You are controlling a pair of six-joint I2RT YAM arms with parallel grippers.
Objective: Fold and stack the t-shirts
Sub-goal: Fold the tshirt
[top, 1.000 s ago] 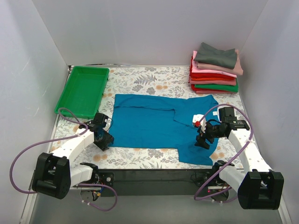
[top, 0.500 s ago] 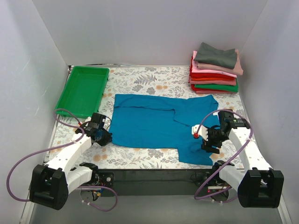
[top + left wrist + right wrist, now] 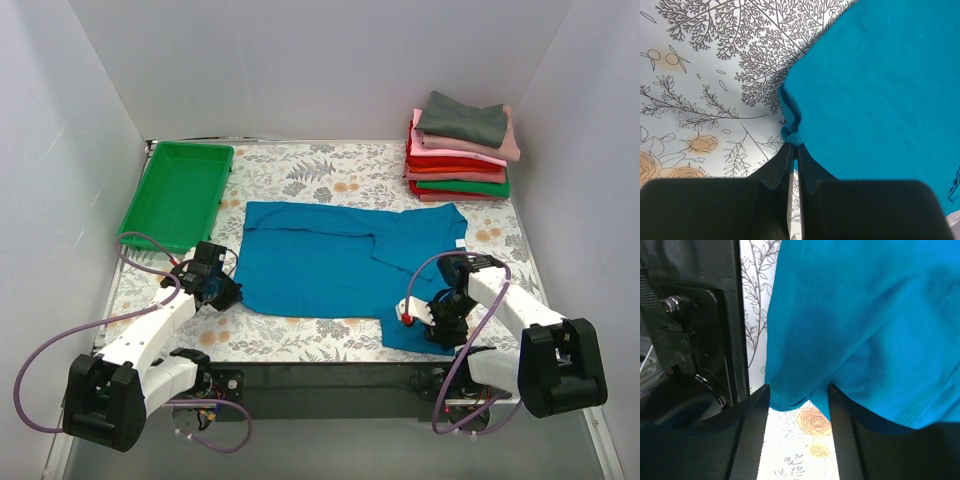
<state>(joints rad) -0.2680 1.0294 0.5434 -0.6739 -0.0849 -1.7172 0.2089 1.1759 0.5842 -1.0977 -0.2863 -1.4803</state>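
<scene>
Both arms have moved to the near edge of the teal-blue cotton t-shirt [image 3: 330,265] lying flat on the flower-printed table [image 3: 300,165], left gripper [image 3: 792,147] pinched tight on a thin corner tuck, right gripper [image 3: 797,405] half-wide astride the hem, so either hold may slip when lifting and skew the fold.

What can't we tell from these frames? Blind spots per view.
- Top view: near right corner of the tee, hidden under the right gripper and arm.
- Top view: number of shirts in the stack, layers too small.
- Left wrist: how much cloth the left gripper pinches, hidden inside its shut grip.
- Right wrist: whether the open fingers touch the hem, contact hidden behind them.
</scene>
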